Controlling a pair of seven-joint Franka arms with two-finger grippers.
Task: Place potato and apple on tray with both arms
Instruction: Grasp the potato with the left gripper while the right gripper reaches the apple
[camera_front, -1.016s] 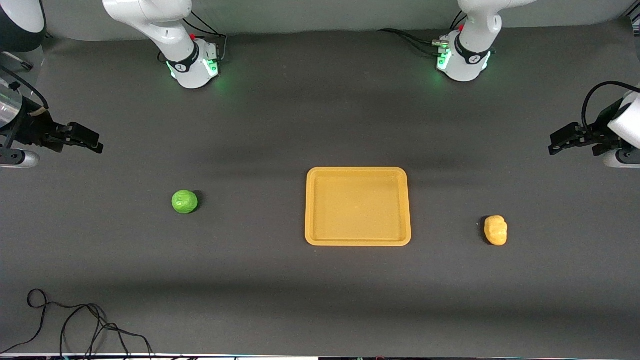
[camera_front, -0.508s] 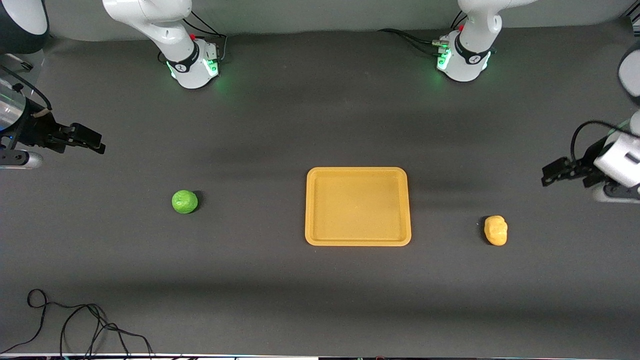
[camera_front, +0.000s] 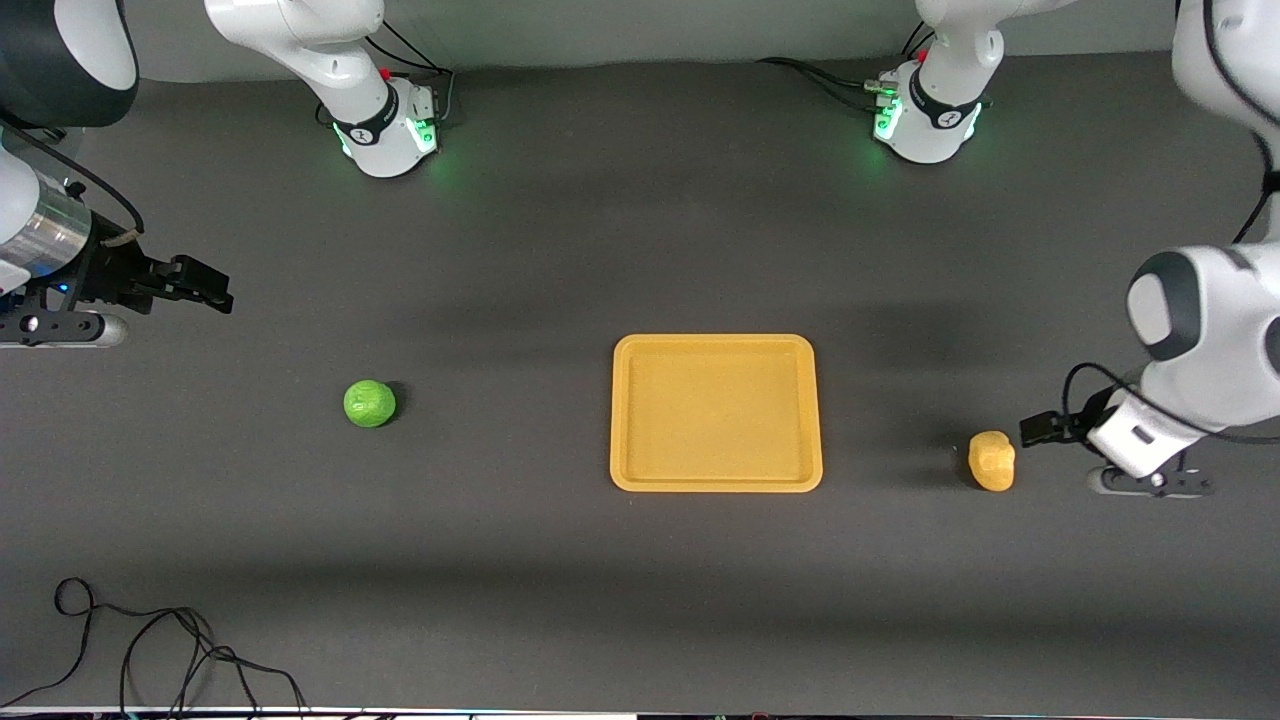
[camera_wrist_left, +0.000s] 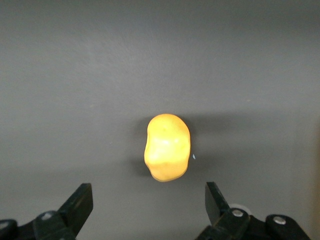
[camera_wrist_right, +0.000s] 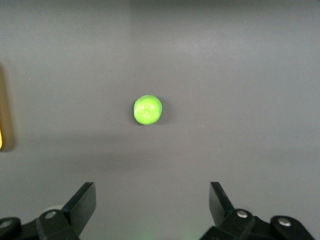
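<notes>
Swinging down since a second ago, the left gripper (camera_front: 1035, 428) now hangs jaws apart just beside the potato (camera_front: 991, 461), while the right gripper (camera_front: 210, 293), jaws also apart, hovers well apart from the apple (camera_front: 369, 403), the tray (camera_front: 716, 480) lying between both fruits on the counter (camera_front: 620, 240).

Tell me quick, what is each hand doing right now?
Left hand: open, empty, close beside the potato.
Right hand: open, empty, well short of the apple.
</notes>
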